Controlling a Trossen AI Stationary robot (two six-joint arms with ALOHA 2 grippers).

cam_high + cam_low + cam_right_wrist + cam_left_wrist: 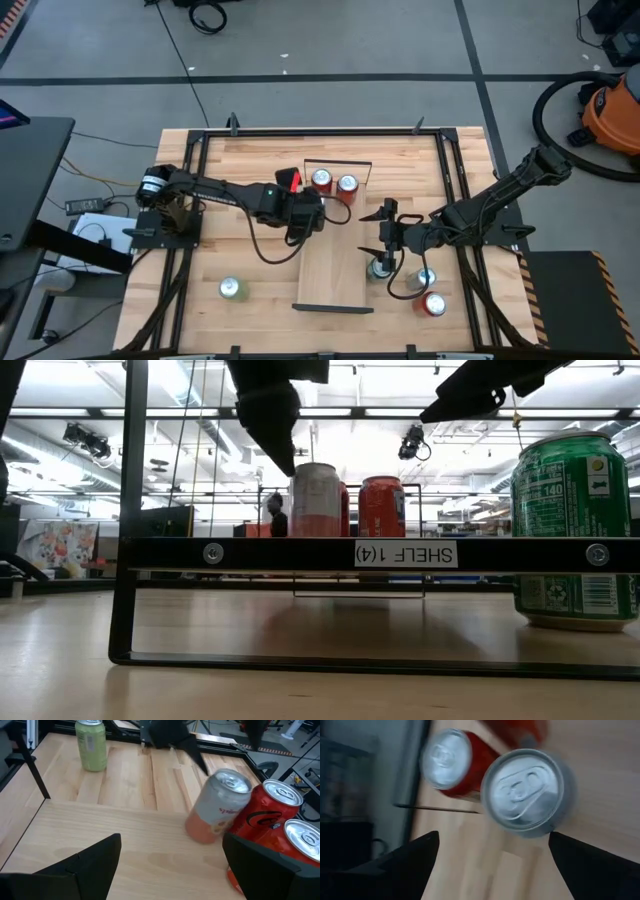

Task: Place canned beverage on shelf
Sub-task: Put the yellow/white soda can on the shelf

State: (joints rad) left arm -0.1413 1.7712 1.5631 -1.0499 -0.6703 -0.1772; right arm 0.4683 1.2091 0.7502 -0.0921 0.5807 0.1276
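The shelf (335, 270) is a light-wood plank with black end rails, lying on the table's middle. At its far end stand a pink can with a silver top (321, 180) (220, 807) and red cans (347, 184) (270, 810). My left gripper (322, 202) (492, 865) is open, just above and on the near side of these cans, touching none. My right gripper (385, 222) (170, 865) is open and empty over the shelf's right edge, facing the table's left.
A green can (232, 289) (91, 745) stands on the table left of the shelf. Three more cans (380, 268) (425, 278) (433, 303) stand right of the shelf's near end, below my right arm. The shelf's middle and near part is bare.
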